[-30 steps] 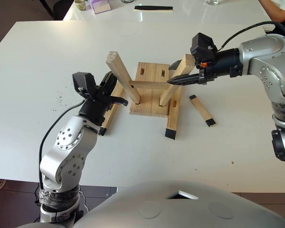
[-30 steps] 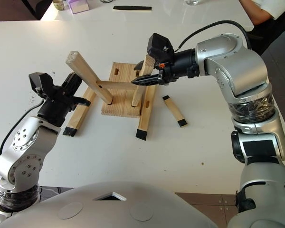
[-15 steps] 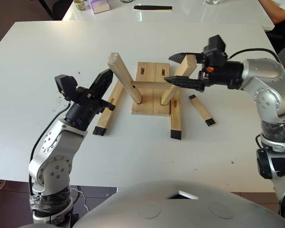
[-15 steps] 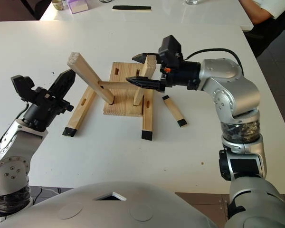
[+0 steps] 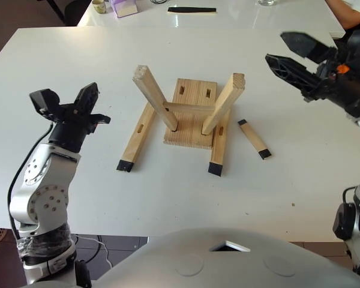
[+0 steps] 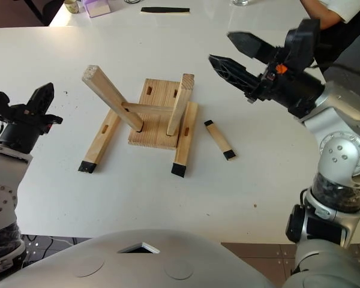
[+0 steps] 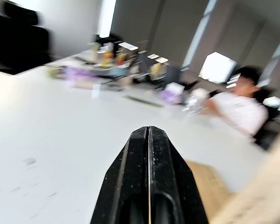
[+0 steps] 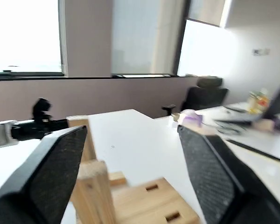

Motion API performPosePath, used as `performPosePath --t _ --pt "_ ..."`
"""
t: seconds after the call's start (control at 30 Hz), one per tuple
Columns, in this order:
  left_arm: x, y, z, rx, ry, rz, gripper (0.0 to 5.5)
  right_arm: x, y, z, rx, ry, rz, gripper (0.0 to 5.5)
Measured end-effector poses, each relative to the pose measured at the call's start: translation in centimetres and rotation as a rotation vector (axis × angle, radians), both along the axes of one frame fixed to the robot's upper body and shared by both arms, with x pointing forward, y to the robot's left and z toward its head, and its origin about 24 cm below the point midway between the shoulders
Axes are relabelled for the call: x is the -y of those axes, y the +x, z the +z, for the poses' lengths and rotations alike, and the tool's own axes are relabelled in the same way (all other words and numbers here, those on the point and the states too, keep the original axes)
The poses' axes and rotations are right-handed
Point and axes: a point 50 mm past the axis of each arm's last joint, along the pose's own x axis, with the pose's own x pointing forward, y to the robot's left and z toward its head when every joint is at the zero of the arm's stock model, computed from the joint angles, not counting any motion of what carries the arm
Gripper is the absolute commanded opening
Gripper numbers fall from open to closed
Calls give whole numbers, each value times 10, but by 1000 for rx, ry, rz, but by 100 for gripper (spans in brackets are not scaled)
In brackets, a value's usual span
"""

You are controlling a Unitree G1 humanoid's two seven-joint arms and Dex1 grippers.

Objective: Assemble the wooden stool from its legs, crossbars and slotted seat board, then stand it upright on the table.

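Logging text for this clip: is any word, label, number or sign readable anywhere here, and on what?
No readable text anywhere.
Seat board and legs: bare wood, no markings.
Purple box and jar at the far edge: any print is too small to read.

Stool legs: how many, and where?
4. Left slanted leg and right slanted leg stand in the board; left flat leg and right flat leg lie on the table beside it.

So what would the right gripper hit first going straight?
Likely nothing soon: the right gripper, jaws open, seems aimed over the upturned stool leg toward the white table beyond. Depth is unclear; it might clip that leg's top.
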Motion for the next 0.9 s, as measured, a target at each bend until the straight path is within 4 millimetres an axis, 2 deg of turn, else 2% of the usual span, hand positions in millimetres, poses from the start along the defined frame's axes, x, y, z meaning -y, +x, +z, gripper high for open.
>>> performPosePath --t 0.07,0.13,0.17,0.2,0.27,0.33,0.43,0.6,0.9 --pt "2 3 -8 -40 89 28 0 10 8 -29 -85 -133 -248 261" --pt "11 4 -13 -61 196 16 0 4 7 -55 -132 -238 -394 230" --pt "19 4 -14 -57 237 -5 0 -6 2 -64 -147 -253 -423 210" --pt "30 5 -13 -41 272 -38 0 -27 -6 -71 -154 -232 -427 195" --pt "49 8 -7 10 291 -71 0 -64 -22 -68 -141 -160 -401 162" --pt "66 11 1 71 292 -88 0 -88 -34 -56 -94 -117 -391 133" --pt "85 10 12 124 254 -105 0 -105 -44 -47 -70 -104 -426 83" --pt "96 2 13 105 240 -120 0 -114 -38 -48 -48 -162 -514 2" --pt "102 -1 11 106 261 -122 0 -116 -21 -75 -94 -245 -522 2"
